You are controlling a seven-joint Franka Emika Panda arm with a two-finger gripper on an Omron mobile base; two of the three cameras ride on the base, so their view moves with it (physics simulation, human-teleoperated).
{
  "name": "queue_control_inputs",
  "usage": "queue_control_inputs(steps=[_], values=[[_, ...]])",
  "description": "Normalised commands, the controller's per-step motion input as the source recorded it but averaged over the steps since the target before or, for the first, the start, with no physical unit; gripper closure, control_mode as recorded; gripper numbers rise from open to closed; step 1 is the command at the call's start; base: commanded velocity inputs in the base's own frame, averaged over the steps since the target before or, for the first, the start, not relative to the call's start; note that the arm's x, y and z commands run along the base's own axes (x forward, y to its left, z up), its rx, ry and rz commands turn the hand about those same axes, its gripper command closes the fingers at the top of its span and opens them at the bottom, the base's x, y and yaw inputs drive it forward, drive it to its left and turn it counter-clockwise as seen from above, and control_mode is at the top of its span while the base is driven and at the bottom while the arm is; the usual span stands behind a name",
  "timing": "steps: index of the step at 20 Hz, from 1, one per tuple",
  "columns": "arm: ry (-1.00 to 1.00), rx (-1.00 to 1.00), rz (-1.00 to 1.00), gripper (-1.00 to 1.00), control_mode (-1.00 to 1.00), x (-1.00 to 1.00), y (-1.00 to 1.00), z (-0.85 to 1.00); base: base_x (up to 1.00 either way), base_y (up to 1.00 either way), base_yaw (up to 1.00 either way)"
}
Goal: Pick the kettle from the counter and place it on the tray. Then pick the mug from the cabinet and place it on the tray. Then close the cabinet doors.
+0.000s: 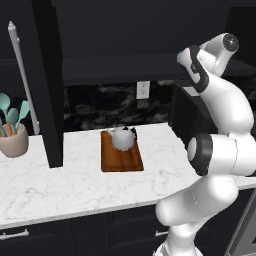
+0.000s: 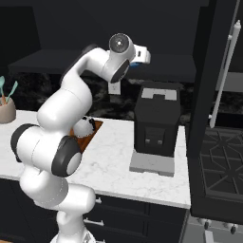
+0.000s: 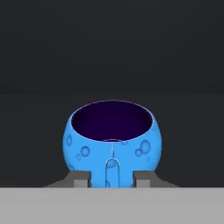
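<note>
Mug (image 3: 113,146) sits dead ahead of the pincer (image 3: 112,178), handle between both tips; can't tell if it's clenched.

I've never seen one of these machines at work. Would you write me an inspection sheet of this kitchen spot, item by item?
Surface: white marble-patterned counter.
Job's things: squat grey metallic kettle stands on the reddish-brown wooden tray; bright blue rounded mug stands upright in the black wall cabinet; cabinet door open.
Clutter: beige utensil pot with teal utensils; black coffee machine.
Grippers: gripper, a finger on either side of the mug's handle; grip unclear.
Cables: nothing seen.
Surroundings: wall socket, stove, dark drawers.
</note>
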Motion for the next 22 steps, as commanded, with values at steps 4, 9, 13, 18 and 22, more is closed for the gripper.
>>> queue_control_inputs(steps=[4,9,13,18,22], values=[[-0.01,0.0,0.0,1.0,-1.0,0.0,0.0,-0.11,0.0,0.0,0.0],[0.0,0.0,0.0,1.0,-1.0,0.0,0.0,-0.04,0.0,0.0,0.0],[0.0,0.0,0.0,1.0,-1.0,0.0,0.0,0.0,0.0,0.0,0.0],[-0.02,0.0,0.0,1.0,-1.0,-0.18,0.0,0.01,0.0,0.0,0.0],[-0.06,0.0,0.0,1.0,-1.0,-0.39,0.01,0.22,0.0,0.0,0.0]])
